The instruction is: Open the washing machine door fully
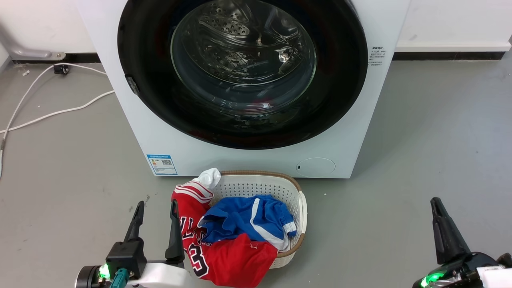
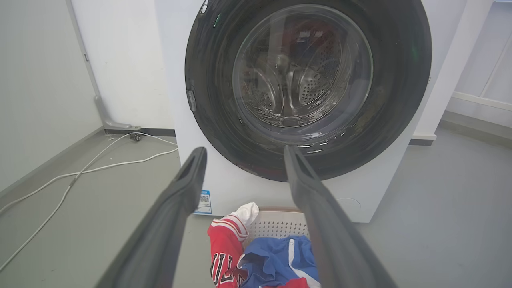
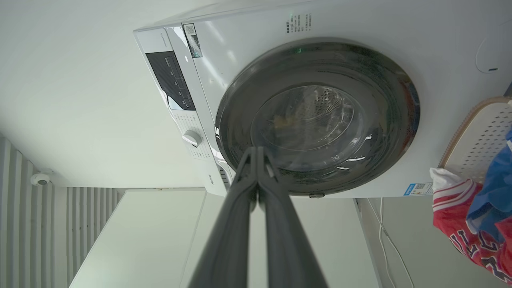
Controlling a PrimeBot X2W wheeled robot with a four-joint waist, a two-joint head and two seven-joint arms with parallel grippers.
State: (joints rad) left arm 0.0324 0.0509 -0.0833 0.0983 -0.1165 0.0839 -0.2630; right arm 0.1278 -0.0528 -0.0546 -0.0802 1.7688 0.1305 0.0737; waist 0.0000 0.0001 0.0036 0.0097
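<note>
Grey floor; the door looks heavy, rigid, slick: pull its left-edge catch. Left jaws spread, right jaws together.

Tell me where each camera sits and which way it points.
Head view: on the head, looking forward and down at the washing machine door, shut on the washing machine; left gripper open lower left, right gripper lower right.
Left wrist view: on the left wrist, facing the door along its own spread fingers.
Right wrist view: on the right wrist, rolled sideways, facing the door along its closed fingers.
Shared: all three show the door and the laundry basket.
</note>
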